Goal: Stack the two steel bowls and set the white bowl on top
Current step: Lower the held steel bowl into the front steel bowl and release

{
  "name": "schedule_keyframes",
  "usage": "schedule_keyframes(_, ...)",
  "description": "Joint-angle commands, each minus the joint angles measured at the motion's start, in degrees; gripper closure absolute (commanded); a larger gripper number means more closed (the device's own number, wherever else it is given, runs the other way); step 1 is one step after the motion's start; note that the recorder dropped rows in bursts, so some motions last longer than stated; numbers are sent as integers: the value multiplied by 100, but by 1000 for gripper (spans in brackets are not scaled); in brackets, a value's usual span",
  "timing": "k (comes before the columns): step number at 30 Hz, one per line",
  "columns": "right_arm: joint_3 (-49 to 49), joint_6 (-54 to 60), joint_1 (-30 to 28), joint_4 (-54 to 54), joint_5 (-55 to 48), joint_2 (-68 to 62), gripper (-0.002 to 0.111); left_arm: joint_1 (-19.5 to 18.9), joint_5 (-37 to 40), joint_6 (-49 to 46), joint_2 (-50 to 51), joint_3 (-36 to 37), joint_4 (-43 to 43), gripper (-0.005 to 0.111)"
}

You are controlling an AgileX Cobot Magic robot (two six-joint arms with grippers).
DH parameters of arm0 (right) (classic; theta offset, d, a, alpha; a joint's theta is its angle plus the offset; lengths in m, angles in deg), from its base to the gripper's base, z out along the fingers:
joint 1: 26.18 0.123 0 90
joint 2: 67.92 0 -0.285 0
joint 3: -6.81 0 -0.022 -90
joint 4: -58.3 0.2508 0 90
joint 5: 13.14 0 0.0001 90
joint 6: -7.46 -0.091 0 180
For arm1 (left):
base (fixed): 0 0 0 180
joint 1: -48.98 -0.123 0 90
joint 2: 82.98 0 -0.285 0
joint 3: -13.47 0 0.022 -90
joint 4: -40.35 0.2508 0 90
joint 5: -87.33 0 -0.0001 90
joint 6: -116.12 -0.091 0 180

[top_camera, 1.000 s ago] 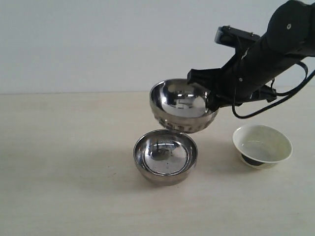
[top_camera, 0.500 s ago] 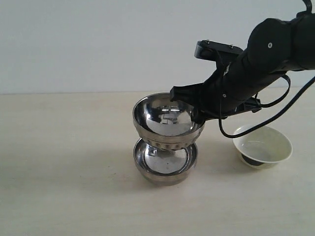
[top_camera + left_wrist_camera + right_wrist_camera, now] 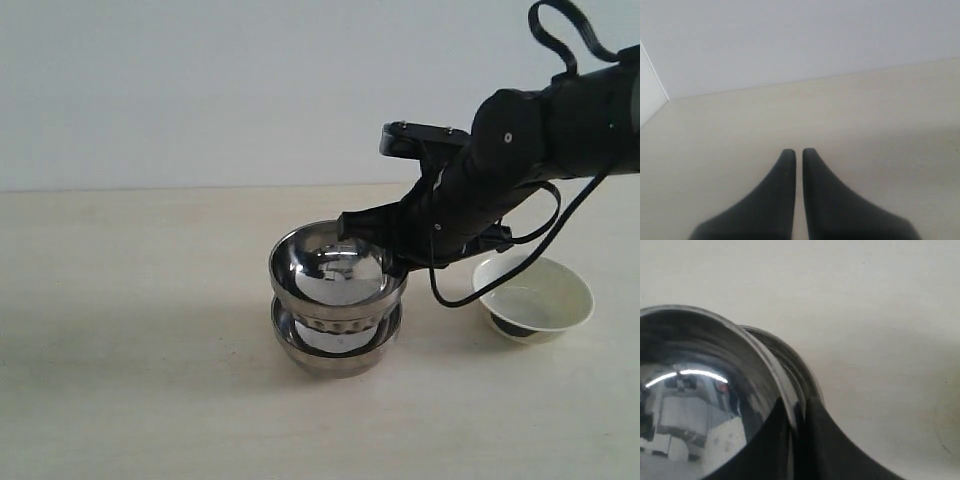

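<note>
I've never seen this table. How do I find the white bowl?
Look at the pale table and follow the black robot arm reaching in from the right. Just below it, on the table's right side, sits the white bowl, alone. It is creamy and shallow with a dark underside, unlike the two shiny steel bowls to its left.

Two shiny round steel bowls are showing at centre frame, the ribbed-banded steel bowl (image 3: pixel 335 275) above the smooth-sided steel bowl (image 3: pixel 340 355). One glossy cream-white bowl (image 3: pixel 538 292) is sitting at right.
</note>
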Motion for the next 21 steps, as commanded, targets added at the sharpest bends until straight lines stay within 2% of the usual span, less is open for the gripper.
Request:
schedule_keyframes(1, -3, -32, 36, 2, 274, -123, 108, -14, -46, 56, -22, 20, -39, 103)
schedule_keyframes(16, -3, -48, 36, 2, 232, -366, 108, -14, -46, 56, -22, 20, -39, 103)
schedule_keyframes(18, -3, -48, 36, 2, 206, -366, 103, -14, -46, 56, -22, 20, -39, 103)
schedule_keyframes(21, -3, -48, 36, 14, 180, -366, 86, -14, -46, 56, -22, 20, -39, 103)
